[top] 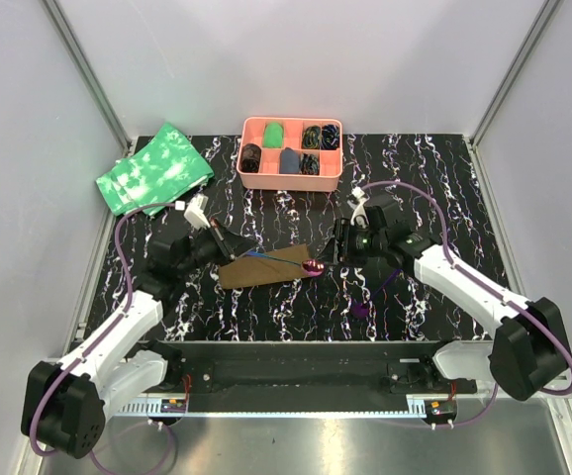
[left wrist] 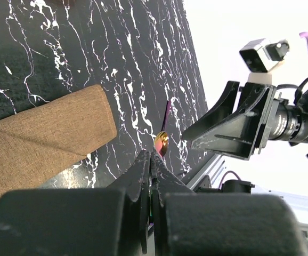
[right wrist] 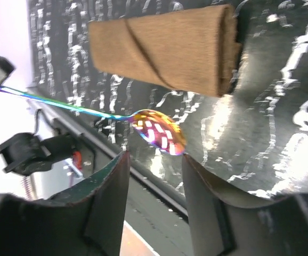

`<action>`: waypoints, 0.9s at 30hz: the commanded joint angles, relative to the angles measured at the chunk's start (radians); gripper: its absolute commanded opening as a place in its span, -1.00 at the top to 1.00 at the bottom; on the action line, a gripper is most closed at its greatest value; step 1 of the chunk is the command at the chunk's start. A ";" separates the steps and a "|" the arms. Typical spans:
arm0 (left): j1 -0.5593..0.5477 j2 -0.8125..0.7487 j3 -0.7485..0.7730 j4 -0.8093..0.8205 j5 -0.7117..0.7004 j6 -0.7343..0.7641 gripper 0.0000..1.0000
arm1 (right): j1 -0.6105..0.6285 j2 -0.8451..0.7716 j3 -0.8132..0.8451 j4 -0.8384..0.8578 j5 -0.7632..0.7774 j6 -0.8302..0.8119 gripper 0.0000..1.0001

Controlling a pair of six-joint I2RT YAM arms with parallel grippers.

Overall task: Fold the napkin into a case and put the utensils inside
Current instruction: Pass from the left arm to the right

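The brown napkin lies folded as a flat case (top: pixel 266 267) at the table's middle; it also shows in the left wrist view (left wrist: pixel 42 136) and the right wrist view (right wrist: pixel 164 48). My left gripper (top: pixel 230 241) is shut on the thin stem of a spoon and holds it over the case. Its pink-red bowl (top: pixel 313 266) sticks out past the case's right end. My right gripper (top: pixel 337 253) is open, its jaws just in front of the bowl (right wrist: pixel 159 132) without touching it. A purple utensil (top: pixel 362 305) lies on the table below the right gripper.
A pink compartment tray (top: pixel 290 181) holding small dark and green items stands at the back centre. A green mottled cloth (top: pixel 154 168) lies at the back left. White walls close in both sides. The metal base rail (top: pixel 286 371) runs along the near edge.
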 commanded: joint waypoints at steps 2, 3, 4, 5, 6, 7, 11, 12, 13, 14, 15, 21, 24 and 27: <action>0.008 -0.016 -0.006 0.111 -0.019 -0.051 1.00 | -0.006 0.018 -0.039 0.159 -0.120 0.049 -0.01; 0.008 -0.017 -0.009 0.114 -0.017 -0.056 1.00 | -0.009 0.021 -0.042 0.160 -0.122 0.044 0.00; 0.010 -0.018 -0.006 0.114 -0.013 -0.057 1.00 | -0.013 0.022 -0.047 0.164 -0.119 0.042 0.00; 0.011 -0.022 -0.006 0.111 -0.011 -0.057 1.00 | -0.017 0.024 -0.058 0.167 -0.109 0.044 0.00; 0.013 -0.027 -0.007 0.109 -0.010 -0.059 1.00 | -0.020 0.022 -0.061 0.167 -0.106 0.041 -0.01; 0.014 -0.028 -0.004 0.106 -0.010 -0.059 1.00 | -0.032 0.021 -0.064 0.167 -0.105 0.038 -0.03; 0.018 -0.028 -0.007 0.112 0.000 -0.068 1.00 | -0.058 0.019 -0.074 0.174 -0.120 0.029 -0.04; 0.018 -0.025 -0.009 0.116 0.003 -0.071 1.00 | -0.060 0.027 -0.071 0.174 -0.122 0.027 -0.04; 0.018 -0.024 -0.012 0.123 0.007 -0.082 1.00 | -0.064 0.031 -0.068 0.176 -0.128 0.023 -0.04; 0.019 -0.021 -0.018 0.135 0.010 -0.088 1.00 | -0.066 0.036 -0.065 0.177 -0.134 0.016 -0.03; 0.019 -0.018 -0.024 0.145 0.018 -0.094 1.00 | -0.070 0.044 -0.062 0.182 -0.138 0.013 -0.02; 0.021 -0.005 -0.047 0.206 0.038 -0.143 1.00 | -0.076 0.085 -0.068 0.259 -0.197 0.027 0.21; 0.021 0.005 -0.055 0.221 0.044 -0.154 1.00 | -0.083 0.091 -0.079 0.300 -0.207 0.032 0.63; 0.022 0.024 -0.053 0.216 0.050 -0.150 1.00 | -0.090 0.110 -0.075 0.328 -0.252 0.016 1.00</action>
